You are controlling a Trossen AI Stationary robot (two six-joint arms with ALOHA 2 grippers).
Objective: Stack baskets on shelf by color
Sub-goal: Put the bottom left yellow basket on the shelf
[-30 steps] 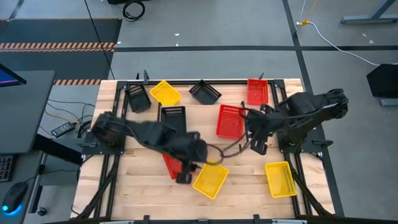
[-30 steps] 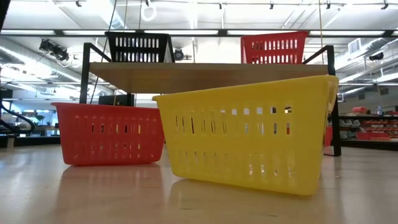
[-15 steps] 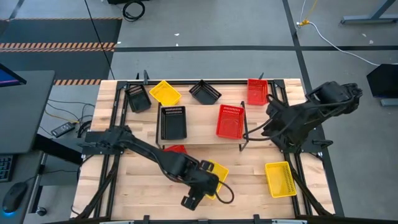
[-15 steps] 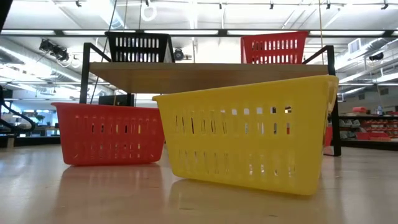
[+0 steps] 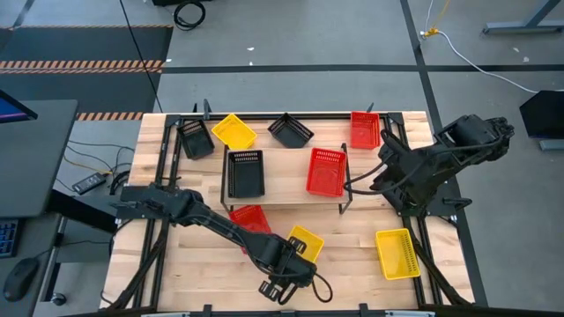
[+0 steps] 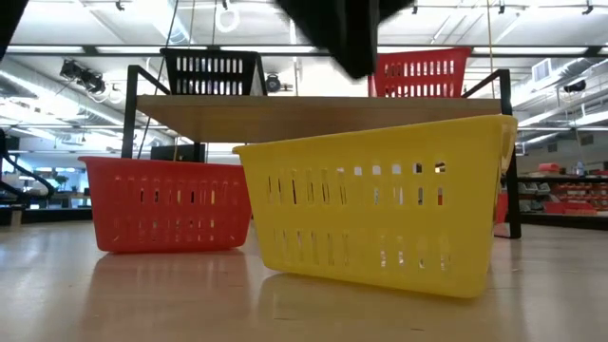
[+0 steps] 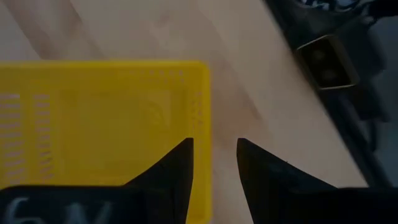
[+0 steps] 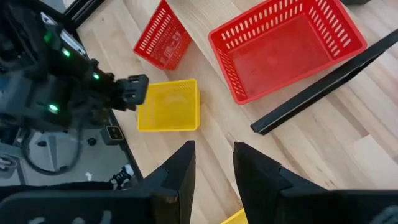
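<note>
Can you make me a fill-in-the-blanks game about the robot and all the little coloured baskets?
1. On the light wooden shelf stand two plastic mesh baskets: a black one and a ____ one.
2. The left gripper hovers by a ____ mesh basket near the table's front edge.
3. The fingers of the left gripper are ____, holding nothing.
4. Counting every yellow basket on the table gives ____.

Missing words: red; yellow; open; three

The left arm reaches far forward, its tool parted, while the right tool hangs raised, parted.
</note>
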